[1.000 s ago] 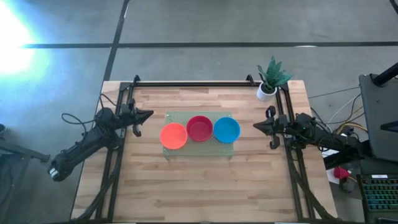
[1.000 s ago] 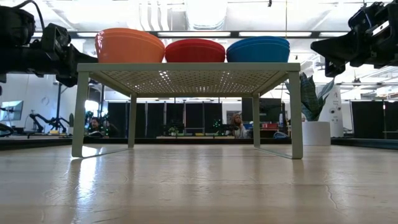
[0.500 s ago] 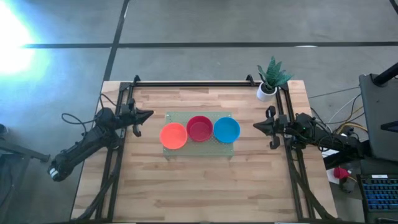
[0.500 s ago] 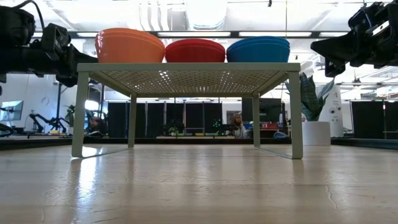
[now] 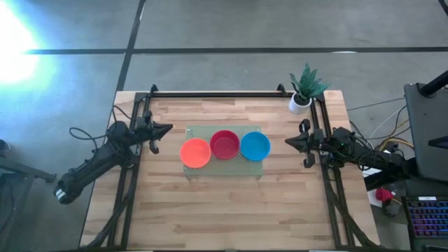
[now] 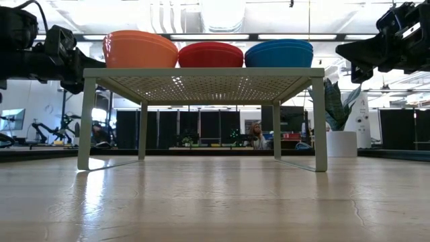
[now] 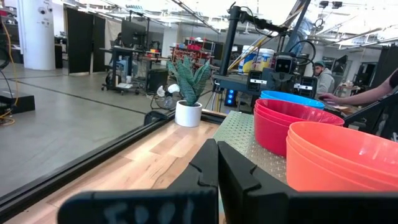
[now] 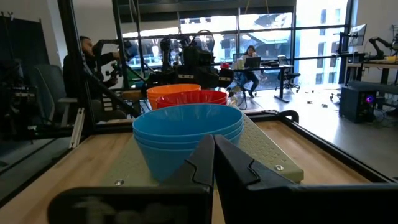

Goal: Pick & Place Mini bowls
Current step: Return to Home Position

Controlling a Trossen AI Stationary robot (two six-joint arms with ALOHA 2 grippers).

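Bowls [image 5: 225, 145] sit stacked by colour on the shelf [image 5: 210, 130], so the left end effector [image 5: 166, 129] and right end effector [image 5: 288, 142], both narrow and empty beside it, should stay still where they are.

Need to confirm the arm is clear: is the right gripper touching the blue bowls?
Apart. The high view shows bare table wood between the right gripper and the blue bowls.

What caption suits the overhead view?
Orange bowls, red bowls, blue bowls on shelf; left gripper and right gripper shut alongside.
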